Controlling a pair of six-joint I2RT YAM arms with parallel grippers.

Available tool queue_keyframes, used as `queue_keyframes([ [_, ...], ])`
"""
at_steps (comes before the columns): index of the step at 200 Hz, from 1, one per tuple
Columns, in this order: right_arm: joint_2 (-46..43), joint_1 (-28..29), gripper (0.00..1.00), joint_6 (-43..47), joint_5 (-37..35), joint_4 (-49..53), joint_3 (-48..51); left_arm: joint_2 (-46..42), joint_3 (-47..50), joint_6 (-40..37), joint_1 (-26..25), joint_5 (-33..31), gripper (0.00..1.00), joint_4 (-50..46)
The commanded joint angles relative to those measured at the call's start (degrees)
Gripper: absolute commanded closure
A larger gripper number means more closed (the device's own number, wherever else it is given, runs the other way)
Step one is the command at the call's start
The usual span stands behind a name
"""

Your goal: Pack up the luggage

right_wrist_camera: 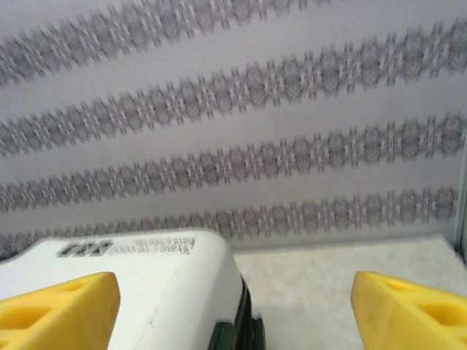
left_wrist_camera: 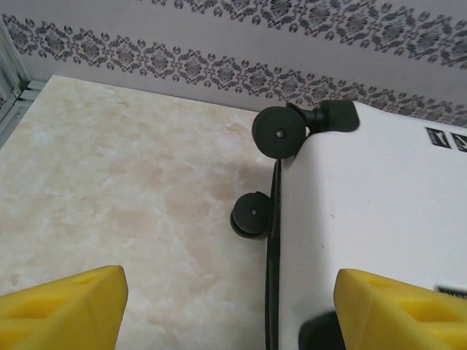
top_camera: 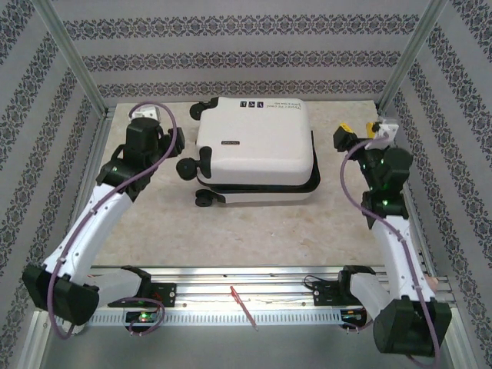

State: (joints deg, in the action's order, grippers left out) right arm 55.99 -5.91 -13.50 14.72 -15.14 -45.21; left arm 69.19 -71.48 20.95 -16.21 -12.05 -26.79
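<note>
The luggage (top_camera: 257, 150) is lying flat at the back centre of the table (top_camera: 231, 231), lid down. The left gripper (left_wrist_camera: 232, 310) and right gripper (right_wrist_camera: 233, 306) are flanking it, jaws wide apart, holding nothing; packing is looking nearly complete, fastening unconfirmed

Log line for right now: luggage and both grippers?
luggage: flat on table, lid down | left gripper: open, by the wheels, empty | right gripper: open, at opposite end, empty

Right wrist view: the luggage (right_wrist_camera: 168, 292) runs off at 7 o'clock, its black lettering (right_wrist_camera: 124, 248) too blurred to read.
</note>
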Motion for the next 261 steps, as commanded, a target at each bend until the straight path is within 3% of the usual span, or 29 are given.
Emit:
queue_keyframes([
  [1,6.04,-0.71,0.14,-0.10,4.72,16.07,-8.58,5.15,-4.38,-0.68,3.92,3.44,0.25,-2.66],
  [26,14.49,-0.85,0.13,-4.53,11.71,18.65,-13.70,11.47,-6.74,-0.89,6.63,6.15,0.27,-3.54],
  [49,20.93,-0.84,0.15,-7.82,7.94,19.65,-15.51,17.89,-7.45,-2.23,8.57,5.12,0.28,-2.26],
  [89,30.36,-0.94,0.17,-9.52,2.33,22.22,-18.16,27.44,-11.78,-1.64,10.06,11.47,0.34,-1.52],
  [121,40.34,-1.03,0.29,-10.15,2.01,26.81,-23.06,30.61,-13.18,0.20,9.64,16.15,0.35,0.34],
  [185,50.97,0.81,0.34,-12.53,10.45,24.90,-27.19,30.26,-10.07,2.92,3.85,22.14,0.35,5.36],
  [261,62.12,12.16,0.37,-12.15,18.58,26.47,-39.86,19.89,4.26,10.73,0.07,19.87,0.38,12.05],
])
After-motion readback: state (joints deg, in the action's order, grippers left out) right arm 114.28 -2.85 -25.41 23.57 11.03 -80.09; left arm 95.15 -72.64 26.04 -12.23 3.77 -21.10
